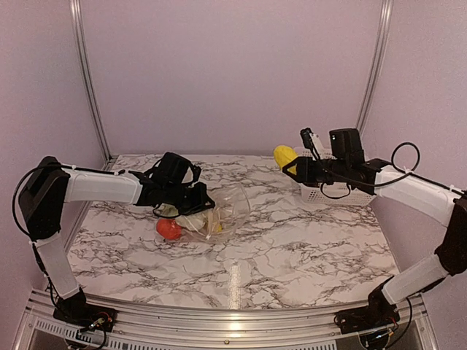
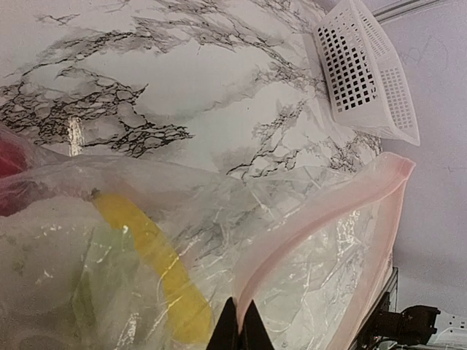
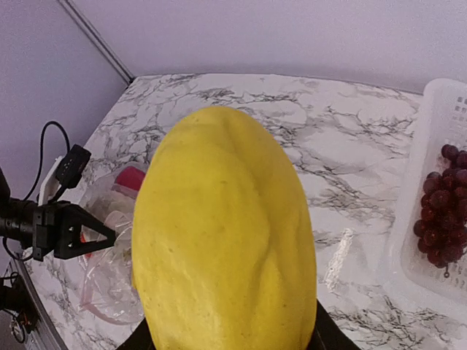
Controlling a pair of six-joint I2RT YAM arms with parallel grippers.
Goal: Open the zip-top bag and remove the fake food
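Yellow fake food (image 3: 226, 233), an egg-shaped piece, fills the right wrist view. It is clamped at its base by the right gripper (image 1: 293, 163), jaws half spread around it, and its long axis runs straight out along the fingers.

The white lattice basket (image 3: 441, 109) lies just to that gripper's right and below it, by the worktop's (image 1: 292, 248) right edge toward the far corner, with a dark grape cluster (image 3: 440, 208) already inside. The right arm is much the nearer to it. It reaches in from the right edge with its forearm about level over the basket and its wrist aimed at the worktop's middle. The drop therefore looks to call for drawing back and to the right rather than reaching further.

Well apart, left of the worktop's centre, the zip-top bag (image 1: 228, 208) lies on its side with its mouth open toward the right arm. The left gripper (image 2: 239, 328) is closed tight on the plastic beside the pink zip strip (image 2: 321, 211), its arm stretched low from the left edge. A second yellow piece (image 2: 153, 255) shows through the plastic. An orange-red ball (image 1: 168, 228) sits at the bag's near side; whether it is inside or just beside cannot be told.
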